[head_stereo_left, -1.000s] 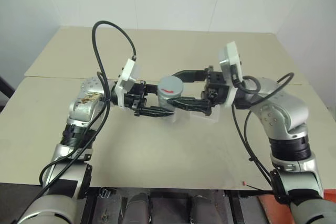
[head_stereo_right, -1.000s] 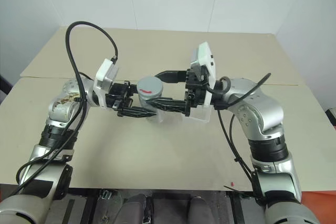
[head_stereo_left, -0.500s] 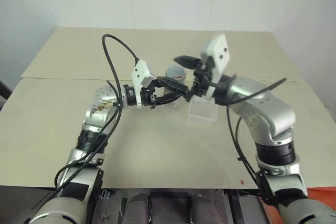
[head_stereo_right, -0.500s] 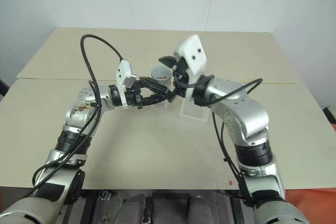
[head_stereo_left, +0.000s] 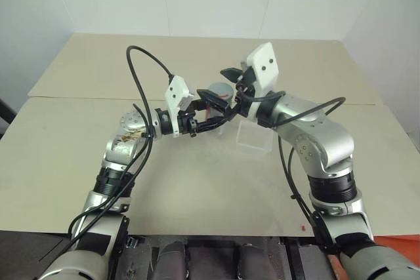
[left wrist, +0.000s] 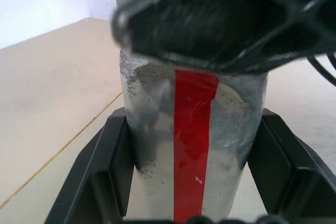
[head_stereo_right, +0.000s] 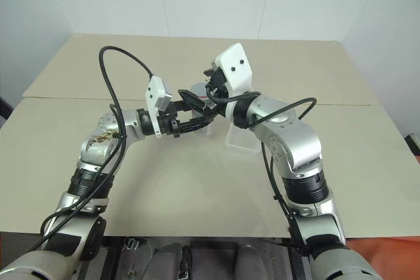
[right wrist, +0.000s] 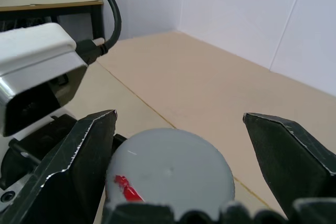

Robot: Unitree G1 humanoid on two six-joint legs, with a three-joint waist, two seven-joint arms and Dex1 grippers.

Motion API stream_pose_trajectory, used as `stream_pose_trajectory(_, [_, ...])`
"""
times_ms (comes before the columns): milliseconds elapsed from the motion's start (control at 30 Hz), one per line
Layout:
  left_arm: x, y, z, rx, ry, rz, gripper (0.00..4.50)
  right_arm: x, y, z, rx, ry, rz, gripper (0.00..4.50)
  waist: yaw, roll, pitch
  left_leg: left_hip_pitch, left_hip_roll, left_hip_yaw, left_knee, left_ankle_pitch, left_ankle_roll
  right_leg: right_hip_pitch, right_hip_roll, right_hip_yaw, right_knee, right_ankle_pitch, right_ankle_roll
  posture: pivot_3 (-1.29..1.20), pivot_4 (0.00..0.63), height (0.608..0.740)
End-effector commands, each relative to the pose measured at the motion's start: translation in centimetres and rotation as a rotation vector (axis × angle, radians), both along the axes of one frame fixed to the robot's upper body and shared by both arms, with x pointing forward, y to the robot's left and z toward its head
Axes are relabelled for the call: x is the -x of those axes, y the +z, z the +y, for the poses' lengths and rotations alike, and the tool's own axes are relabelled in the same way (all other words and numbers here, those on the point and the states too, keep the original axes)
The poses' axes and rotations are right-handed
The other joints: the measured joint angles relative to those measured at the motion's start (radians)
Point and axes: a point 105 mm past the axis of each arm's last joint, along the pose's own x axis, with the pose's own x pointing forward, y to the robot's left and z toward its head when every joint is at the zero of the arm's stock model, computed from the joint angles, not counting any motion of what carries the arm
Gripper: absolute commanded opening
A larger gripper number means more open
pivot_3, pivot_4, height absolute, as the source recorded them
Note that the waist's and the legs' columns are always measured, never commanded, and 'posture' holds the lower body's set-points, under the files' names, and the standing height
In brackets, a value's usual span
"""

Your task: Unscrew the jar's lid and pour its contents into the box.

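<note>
We find the jar (left wrist: 191, 145) held above the beige desk (head_stereo_left: 197, 181), roughly at the middle of the scene and just left of the box (head_stereo_left: 254, 137); the left gripper (head_stereo_left: 220, 115) reaches in from the left and its jaws are pinching the jar's body, one finger on each side, as the left wrist view confirms; the red stripe runs down the clear wall facing that camera, and the inside of the wall looks smeared with greyish residue; we cannot make out the contents themselves. The lid (right wrist: 170, 174) is on the jar, a flat grey disc with a small red mark near its edge. The right gripper (right wrist: 178, 145) hangs over the lid from the right and far side; its jaws are spread wide, one finger to each side of the lid, with a clear gap only on the right side in its wrist view and no contact. The box rests on the desk, empty as far as we can see, partly behind the right arm's wrist.
</note>
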Motion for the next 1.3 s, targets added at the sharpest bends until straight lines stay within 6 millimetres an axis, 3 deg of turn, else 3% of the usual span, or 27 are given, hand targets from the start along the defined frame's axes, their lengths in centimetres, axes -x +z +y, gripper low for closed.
stream_pose_trajectory(33, [0.2,1.3,0.1,0.019,-0.005,-0.048,2.7,0.6,0.6,-0.1,-0.001,0.015,-0.028,4.49,0.0,0.0,0.0,0.0,0.0,0.0,0.0,0.0,0.0,0.0,0.0,0.0,0.0,0.0,0.0,0.0,0.15,0.74])
stream_pose_trajectory(600, [0.4,1.0,0.3,0.006,-0.009,-0.043,2.7,0.6,1.0,-0.1,-0.014,0.026,-0.036,4.49,-0.003,0.0,0.0,0.0,0.0,0.0,0.0,0.0,0.0,0.0,0.0,0.0,0.0,0.0,0.0,0.0,0.15,0.74])
stream_pose_trajectory(700, [0.5,1.0,0.3,0.006,-0.014,-0.044,2.7,0.7,0.9,-0.1,-0.017,0.03,-0.031,3.94,-0.003,0.0,0.0,0.0,0.0,0.0,0.0,0.0,0.0,0.0,0.0,0.0,0.0,0.0,0.0,0.0,0.15,0.74])
stream_pose_trajectory(800, [0.6,1.0,0.3,0.002,-0.021,-0.043,2.7,0.7,0.9,0.0,-0.024,0.034,-0.031,2.97,-0.004,0.0,0.0,0.0,0.0,0.0,0.0,0.0,0.0,0.0,0.0,0.0,0.0,0.0,0.0,0.0,0.15,0.74])
stream_pose_trajectory(967, [0.6,0.9,0.4,-0.007,-0.022,-0.04,2.7,1.0,1.0,-0.1,-0.029,0.055,-0.036,2.85,-0.004,0.0,0.0,0.0,0.0,0.0,0.0,0.0,0.0,0.0,0.0,0.0,0.0,0.0,0.0,0.0,0.15,0.74])
stream_pose_trajectory(1100, [1.6,1.0,0.7,-0.008,-0.11,-0.048,2.7,2.1,0.7,-0.1,-0.02,0.194,-0.017,2.85,-0.004,0.0,0.0,0.0,0.0,0.0,0.0,0.0,0.0,0.0,0.0,0.0,0.0,0.0,0.0,0.0,0.15,0.74])
stream_pose_trajectory(1300, [4.1,2.1,1.5,0.021,-0.329,-0.064,2.7,5.6,-0.1,-1.1,0.042,0.557,0.0,2.85,-0.003,0.0,0.0,0.0,0.0,0.0,0.0,0.0,0.001,0.0,0.0,0.0,-0.002,0.0,0.0,0.0,0.15,0.74])
